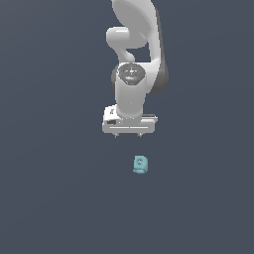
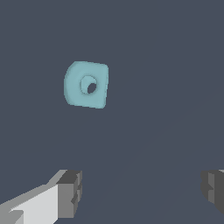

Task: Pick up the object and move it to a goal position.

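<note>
Pale teal block (image 1: 141, 164), small, rounded at the corners, with a round hole in its face (image 2: 86, 84); lies on the dark grey-blue floor (image 1: 54, 198), untouched. White robot arm (image 1: 134, 59), one, jointed, reaching down from the top of the exterior view. Gripper (image 1: 128, 135): white body with short dark-tipped fingers (image 2: 70, 193), spread wide, nothing between them. The block sits apart from the gripper, lower in the exterior view and slightly toward the exterior view's right, much narrower than the finger gap.
</note>
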Controlling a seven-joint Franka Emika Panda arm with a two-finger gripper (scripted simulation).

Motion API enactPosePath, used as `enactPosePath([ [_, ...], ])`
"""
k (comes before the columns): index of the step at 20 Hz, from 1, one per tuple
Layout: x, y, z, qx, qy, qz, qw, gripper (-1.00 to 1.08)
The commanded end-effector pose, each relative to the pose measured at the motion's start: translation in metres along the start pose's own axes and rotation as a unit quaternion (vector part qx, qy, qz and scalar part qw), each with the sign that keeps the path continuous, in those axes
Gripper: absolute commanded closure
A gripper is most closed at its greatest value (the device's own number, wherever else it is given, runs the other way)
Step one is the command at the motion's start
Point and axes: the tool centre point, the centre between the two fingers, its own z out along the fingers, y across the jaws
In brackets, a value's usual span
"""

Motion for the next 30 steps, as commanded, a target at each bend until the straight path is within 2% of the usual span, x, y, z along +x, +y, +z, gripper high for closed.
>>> enactPosePath([
  [1,0.0,0.0,0.0,0.0,0.0,0.0,1.0,-0.92],
  [10,-0.007,0.003,0.007,0.0,-0.017,0.014,0.9998,-0.92],
  [16,-0.003,0.001,0.008,0.0,-0.014,0.015,0.9998,-0.92],
  [22,0.014,-0.009,0.016,0.001,-0.009,0.023,0.9997,-0.92],
  [30,0.053,-0.034,0.038,0.005,0.007,0.043,0.999,-0.92],
])
